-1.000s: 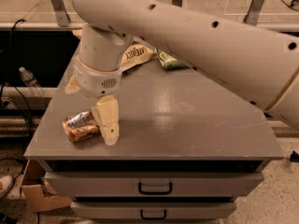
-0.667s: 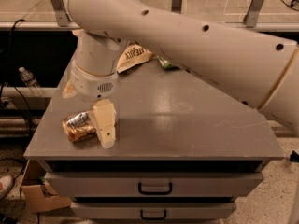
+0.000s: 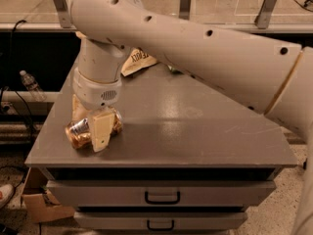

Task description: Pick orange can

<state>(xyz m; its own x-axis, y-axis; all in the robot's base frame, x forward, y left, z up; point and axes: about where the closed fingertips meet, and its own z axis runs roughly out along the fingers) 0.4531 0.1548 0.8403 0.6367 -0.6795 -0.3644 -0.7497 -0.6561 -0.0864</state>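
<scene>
The orange can (image 3: 78, 133), dented and copper-orange with a silvery end, lies on its side near the front left corner of the grey table (image 3: 205, 136). My gripper (image 3: 90, 124) hangs from the big white arm right over the can. It is open, with one cream finger (image 3: 101, 131) in front of the can and the other (image 3: 76, 107) behind it, so the can sits between them and still rests on the table.
A brown chip bag (image 3: 139, 60) lies at the back of the table, with a sliver of green snack bag (image 3: 172, 68) beside it under the arm. The table has drawers (image 3: 162, 197) below. A water bottle (image 3: 30, 84) and a cardboard box (image 3: 41, 207) are off to the left.
The gripper has moved left and lower, from beside the can's right end to straddling it. The can has not moved.
</scene>
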